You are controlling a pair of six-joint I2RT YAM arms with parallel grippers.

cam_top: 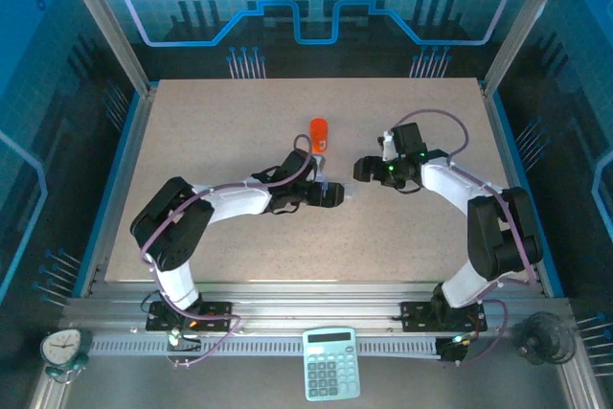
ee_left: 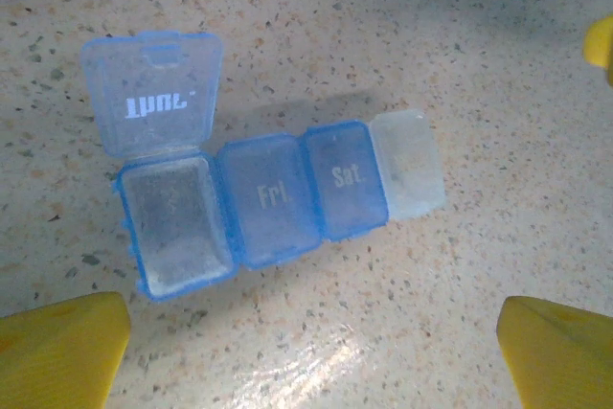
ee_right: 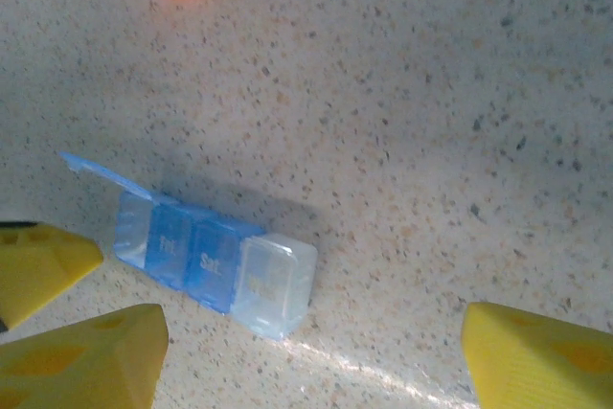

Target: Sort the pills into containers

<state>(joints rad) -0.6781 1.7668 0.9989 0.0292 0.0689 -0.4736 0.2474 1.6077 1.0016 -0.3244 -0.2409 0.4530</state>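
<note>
While both arms are reaching toward the middle of the table [cam_top: 239, 122], we are seeing the pill box [ee_right: 213, 258] lying flat on it between the two grippers, a little nearer the arms than the orange bottle [cam_top: 318, 131]. The left gripper [ee_left: 306, 356] is hanging over the box with its fingers spread wide, holding nothing. The right gripper [ee_right: 306, 356] is also spread wide and holding nothing, near the box. The Thur lid [ee_left: 153, 93] is standing open, while the Fri lid [ee_left: 273, 198] and Sat lid [ee_left: 347, 179] are lying shut.
</note>
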